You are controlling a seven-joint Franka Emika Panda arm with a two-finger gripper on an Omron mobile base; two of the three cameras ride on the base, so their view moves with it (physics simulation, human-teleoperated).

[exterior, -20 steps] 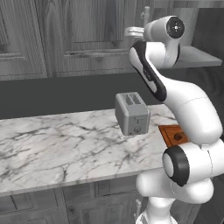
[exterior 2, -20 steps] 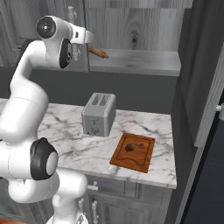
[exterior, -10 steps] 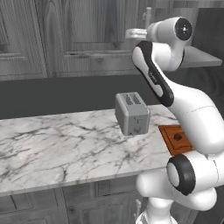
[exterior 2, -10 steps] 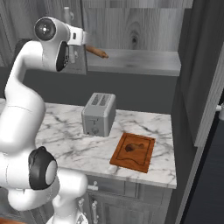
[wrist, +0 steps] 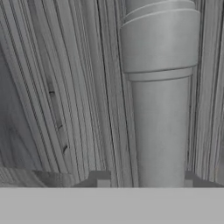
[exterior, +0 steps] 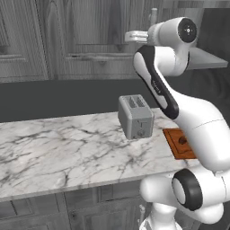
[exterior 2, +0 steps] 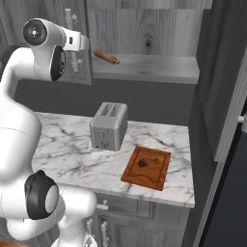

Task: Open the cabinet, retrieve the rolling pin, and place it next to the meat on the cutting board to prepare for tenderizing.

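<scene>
The arm is reaching up to the cabinet (exterior 2: 144, 34), whose door (exterior 2: 72, 43) is standing swung open beside the white hand. In the hand view the claw (wrist: 144, 179) is sitting right at the door's pale bar handle (wrist: 159, 100), with one dark fingertip (wrist: 103, 178) showing on each side of the bar; the jaws are standing a little apart around it, and whether they are pressing on the handle or just clear of it I cannot tell. On the grey shelf (exterior 2: 154, 67) inside the open cabinet, the rolling pin (exterior 2: 106, 56) is lying at the shelf's left end, tilted across it, near the open door. Down on the marble counter (exterior 2: 62, 144), the cutting board (exterior 2: 147, 167) is lying near the front edge with the meat (exterior 2: 146, 162) sitting on it about in the middle. The grey toaster (exterior 2: 109, 126) is standing just beside the board, to its left in the right base view. In the left base view the toaster (exterior: 135, 116) is standing between the arm and the bare marble, with the board (exterior: 179, 143) partly hidden behind the arm.
</scene>
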